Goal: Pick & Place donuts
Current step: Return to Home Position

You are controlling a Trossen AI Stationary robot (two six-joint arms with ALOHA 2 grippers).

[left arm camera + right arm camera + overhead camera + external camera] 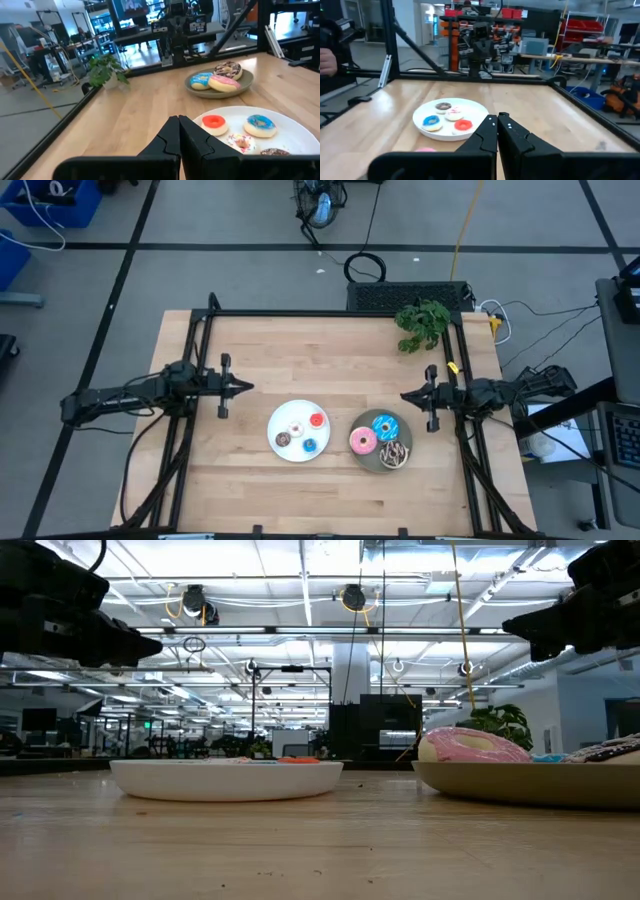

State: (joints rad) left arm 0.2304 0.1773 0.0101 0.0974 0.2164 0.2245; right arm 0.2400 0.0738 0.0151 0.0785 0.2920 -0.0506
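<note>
Four tiny donuts, red (317,420), pale pink (296,429), brown (283,440) and blue (309,446), lie on the white plate (282,420) near the table's middle. Three larger donuts, blue sprinkled (385,426), pink (363,442) and chocolate-drizzled (394,453), lie on the grey plate (372,463) to its right. My left gripper (248,388) hovers shut above the table, left of and beyond the white plate. My right gripper (405,395) hovers shut just beyond the grey plate. In the left wrist view the red donut (214,122) lies ahead of the shut fingers (178,131).
A green leafy plant (422,323) stands at the table's far right corner. A black metal frame (330,313) runs along the far edge and both sides. Bare wood lies in front of and beyond the plates. A person's hand (327,59) shows in the room beyond.
</note>
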